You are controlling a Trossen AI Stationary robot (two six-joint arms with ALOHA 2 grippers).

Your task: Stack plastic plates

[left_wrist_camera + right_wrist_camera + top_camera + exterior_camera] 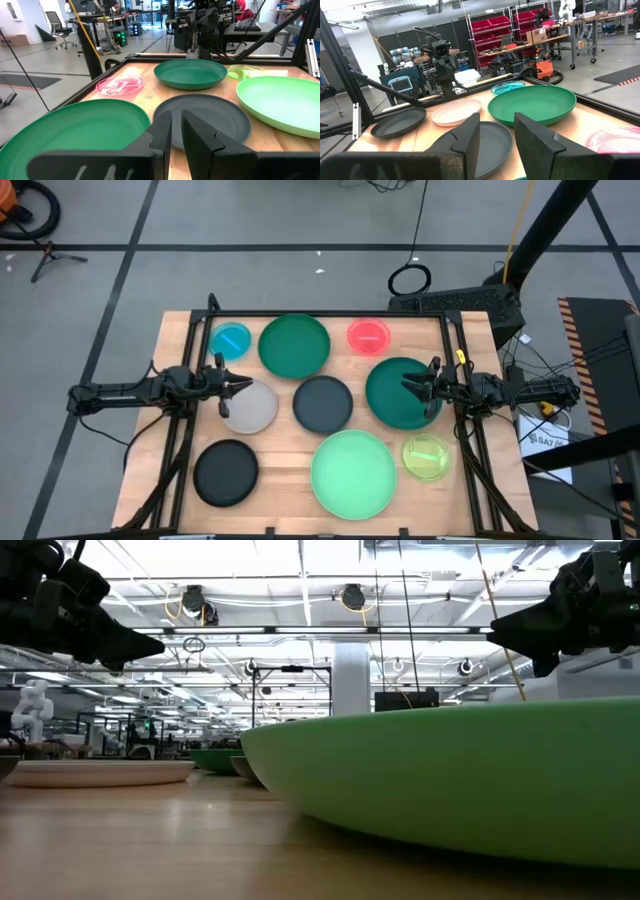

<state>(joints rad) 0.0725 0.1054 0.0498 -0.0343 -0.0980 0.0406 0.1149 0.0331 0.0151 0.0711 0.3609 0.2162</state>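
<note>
left gripper [243,385]: seen left of centre in the high view, over the left rim of the grey plate [250,406]; fingers parted by a narrow gap in its wrist view, nothing held.
blue plate [231,341]: small, upper left of the table [180,450], apart from the others.
black plate [226,472]: lower left, lying alone.
dark green plate [294,345]: large, top centre; cut off at the lower left in the left wrist view.
dark grey plate [323,403]: centre; near rim hidden behind the fingers in both wrist views.
mint green plate [354,472]: large, lower centre; the lower right of the low view is filled by its rim, so the plates behind are mostly hidden there.
pink plate [369,334]: small, upper right of centre.
second dark green plate [403,392]: right of centre, right part covered by the right arm.
yellow-green plate [427,457]: small, lower right, just beside the mint green one.
right gripper [411,388]: over the second dark green plate; fingers moderately parted in its wrist view, nothing held.
plate count: nine visible, none stacked.
</note>
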